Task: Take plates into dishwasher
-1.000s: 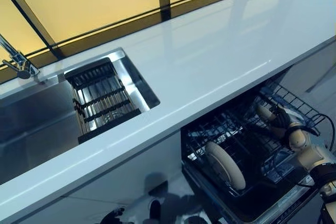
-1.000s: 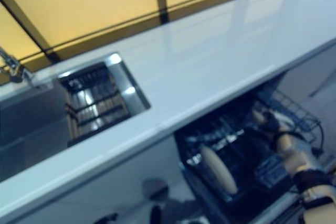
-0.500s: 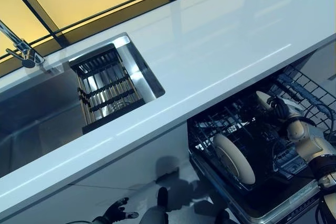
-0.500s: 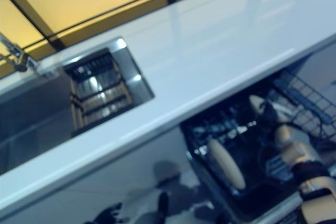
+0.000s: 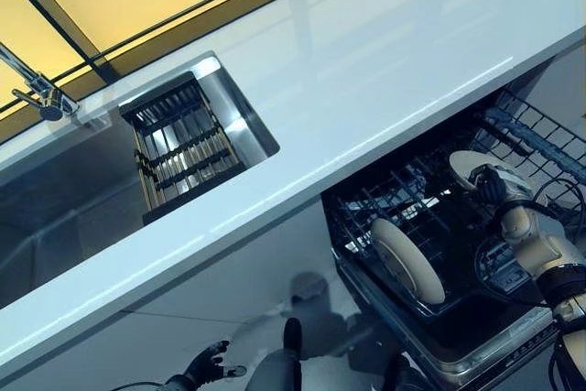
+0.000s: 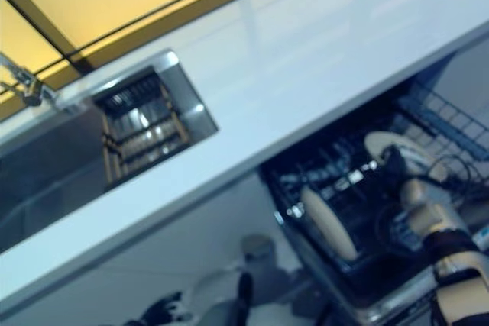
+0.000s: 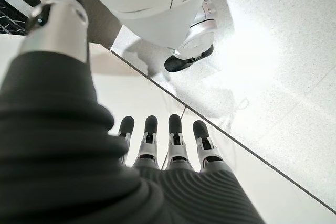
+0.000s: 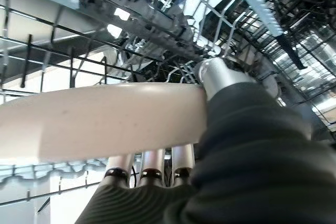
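My right hand (image 5: 502,191) is inside the open dishwasher's lower rack (image 5: 417,226), shut on a cream plate (image 5: 470,164). In the right wrist view the plate's rim (image 8: 100,121) is pinched between my thumb and fingers (image 8: 152,163), with rack wires behind it. A second cream plate (image 5: 408,261) stands on edge in the rack's front part. My left hand (image 5: 206,368) hangs low by the floor, fingers (image 7: 178,140) straight and holding nothing.
A white countertop (image 5: 366,70) overhangs the dishwasher. A steel sink (image 5: 82,190) with a dark drying rack (image 5: 179,148) and a tap (image 5: 37,93) lies to the left. A yellow window wall runs behind. The dishwasher's upper wire basket (image 5: 540,139) is at the right.
The camera has shifted. My right hand has tilted the held plate flatter, so more of its face shows. My left hand shows a little further into view.
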### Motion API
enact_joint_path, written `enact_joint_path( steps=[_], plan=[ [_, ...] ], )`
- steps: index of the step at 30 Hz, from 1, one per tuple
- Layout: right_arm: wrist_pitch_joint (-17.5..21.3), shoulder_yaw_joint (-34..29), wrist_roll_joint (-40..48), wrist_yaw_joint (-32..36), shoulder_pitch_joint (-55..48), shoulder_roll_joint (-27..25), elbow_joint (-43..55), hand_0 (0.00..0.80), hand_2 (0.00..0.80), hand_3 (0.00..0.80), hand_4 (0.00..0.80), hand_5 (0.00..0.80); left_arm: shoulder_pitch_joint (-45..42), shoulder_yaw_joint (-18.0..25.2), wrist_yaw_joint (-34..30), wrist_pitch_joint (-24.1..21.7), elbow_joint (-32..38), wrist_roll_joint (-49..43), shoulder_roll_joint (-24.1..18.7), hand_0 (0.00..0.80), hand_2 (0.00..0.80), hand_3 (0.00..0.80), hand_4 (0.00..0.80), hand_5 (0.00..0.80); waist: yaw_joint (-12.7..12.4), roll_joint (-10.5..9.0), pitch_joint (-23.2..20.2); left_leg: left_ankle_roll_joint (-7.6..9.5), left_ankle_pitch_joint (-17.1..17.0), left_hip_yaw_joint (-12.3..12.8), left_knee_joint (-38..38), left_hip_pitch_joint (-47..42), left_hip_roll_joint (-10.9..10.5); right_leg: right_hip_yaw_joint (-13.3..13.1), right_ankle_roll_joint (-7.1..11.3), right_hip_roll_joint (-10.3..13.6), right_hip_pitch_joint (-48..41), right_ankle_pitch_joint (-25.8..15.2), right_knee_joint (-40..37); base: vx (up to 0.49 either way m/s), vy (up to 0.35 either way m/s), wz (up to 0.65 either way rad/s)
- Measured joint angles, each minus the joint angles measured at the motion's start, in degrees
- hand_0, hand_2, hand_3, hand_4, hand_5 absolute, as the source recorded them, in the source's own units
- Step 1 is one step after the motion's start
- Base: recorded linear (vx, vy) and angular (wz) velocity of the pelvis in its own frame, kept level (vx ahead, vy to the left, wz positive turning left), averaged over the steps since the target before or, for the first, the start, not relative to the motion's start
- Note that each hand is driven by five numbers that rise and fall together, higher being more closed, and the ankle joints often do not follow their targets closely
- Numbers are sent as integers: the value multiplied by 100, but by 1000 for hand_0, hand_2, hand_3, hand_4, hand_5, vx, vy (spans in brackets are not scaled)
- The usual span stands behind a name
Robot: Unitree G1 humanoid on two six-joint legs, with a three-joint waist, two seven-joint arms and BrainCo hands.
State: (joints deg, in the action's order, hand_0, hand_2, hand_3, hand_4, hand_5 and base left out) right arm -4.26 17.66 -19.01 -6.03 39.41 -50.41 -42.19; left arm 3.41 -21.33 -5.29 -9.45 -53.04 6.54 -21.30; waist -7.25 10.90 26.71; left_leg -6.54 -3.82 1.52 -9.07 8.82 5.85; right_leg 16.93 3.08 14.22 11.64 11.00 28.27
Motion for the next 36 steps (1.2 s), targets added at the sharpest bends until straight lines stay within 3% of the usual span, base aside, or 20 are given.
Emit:
enact_joint_path(
  steps=[8,36],
  plan=[
    [4,-7,396,-214,30,-19,-89,800,800,800,800,800,-2,6,29,2,20,122,0,0,0,0,0,0,18,60,21,-26,-13,8,-8,-8,2,-8,-8,5,3,9,17,2,8,0],
    [49,-145,377,-657,30,-206,-40,800,800,800,800,800,-52,35,33,20,-30,121,6,0,0,0,0,0,-15,53,24,-46,3,139,-15,-78,203,-62,-21,-206,-117,-172,-269,9,-3,-2]
  ],
)
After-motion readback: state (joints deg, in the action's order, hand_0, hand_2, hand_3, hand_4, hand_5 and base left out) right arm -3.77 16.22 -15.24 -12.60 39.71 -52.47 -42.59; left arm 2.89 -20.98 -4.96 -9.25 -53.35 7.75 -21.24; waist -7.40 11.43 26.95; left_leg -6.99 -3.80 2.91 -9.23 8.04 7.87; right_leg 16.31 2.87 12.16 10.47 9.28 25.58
